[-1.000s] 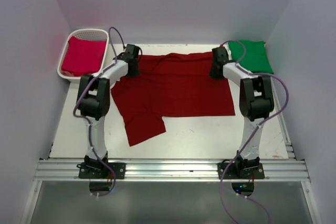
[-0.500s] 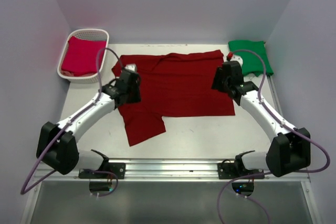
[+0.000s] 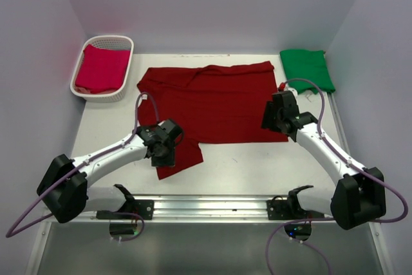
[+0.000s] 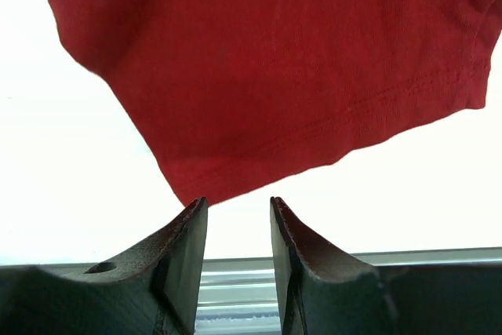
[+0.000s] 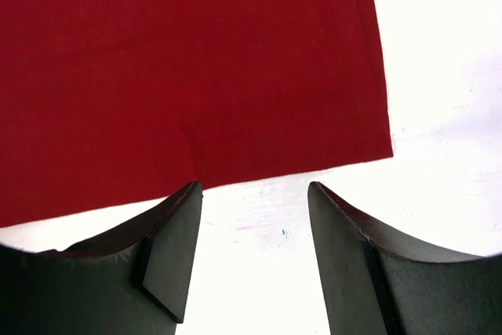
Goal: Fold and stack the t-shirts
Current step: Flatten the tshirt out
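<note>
Your soft maroon t-shirt (image 3: 219, 104) lies spread on the white table (image 3: 257, 165). The left gripper (image 4: 237, 203) hangs over its stitched near-left flap, narrowly parted and empty. The right gripper (image 5: 255, 187) gapes wider at the hem corner, also empty. A folded green t-shirt (image 3: 306, 67) sits far right, and a crimson t-shirt (image 3: 102, 69) fills the lattice basket (image 3: 96, 95).

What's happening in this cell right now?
Both arms are working the dark red t-shirt, spread out on the table. The left gripper hovers open at its near-left flap, and the right gripper hovers open at the near-right hem corner. Neither holds cloth. The green t-shirt lies folded at the far right, the crimson t-shirt in the white basket at the far left.
</note>
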`<state>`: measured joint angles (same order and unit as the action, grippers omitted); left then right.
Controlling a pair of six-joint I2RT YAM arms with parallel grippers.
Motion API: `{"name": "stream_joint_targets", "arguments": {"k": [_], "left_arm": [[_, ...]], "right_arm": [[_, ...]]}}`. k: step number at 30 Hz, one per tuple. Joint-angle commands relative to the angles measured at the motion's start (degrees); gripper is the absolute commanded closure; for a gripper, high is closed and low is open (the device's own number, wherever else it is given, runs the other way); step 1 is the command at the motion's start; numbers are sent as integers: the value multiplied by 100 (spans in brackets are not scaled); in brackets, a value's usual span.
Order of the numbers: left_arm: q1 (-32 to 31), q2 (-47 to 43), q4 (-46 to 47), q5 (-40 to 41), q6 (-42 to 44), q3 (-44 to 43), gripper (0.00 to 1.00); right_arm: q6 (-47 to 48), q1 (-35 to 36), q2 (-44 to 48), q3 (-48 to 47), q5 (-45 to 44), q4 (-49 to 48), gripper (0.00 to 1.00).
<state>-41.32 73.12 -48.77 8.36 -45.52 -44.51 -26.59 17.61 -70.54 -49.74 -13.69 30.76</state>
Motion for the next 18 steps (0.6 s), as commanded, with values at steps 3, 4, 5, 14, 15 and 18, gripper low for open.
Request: {"name": "stream_joint_targets", "arguments": {"k": [3,4,5,14,15,18], "left_arm": [[-60,61,-133,70,-273,188,58],[-60,105,-89,52,-273,258,58],[-60,123,-45,60,-326,294,58],[-51,536,122,236,-510,505,56],[-52,528,175,219,-519,531,56],[-43,667,358,96,-459,601,55]], "right_arm": [[-75,24,23,131,33,-27,39],[-75,24,14,122,25,-9,39],[-75,32,14,105,7,0,39],[-66,32,41,52,-37,61,39],[-66,32,58,60,-46,79,39],[-74,24,172,96,-98,96,39]]}}
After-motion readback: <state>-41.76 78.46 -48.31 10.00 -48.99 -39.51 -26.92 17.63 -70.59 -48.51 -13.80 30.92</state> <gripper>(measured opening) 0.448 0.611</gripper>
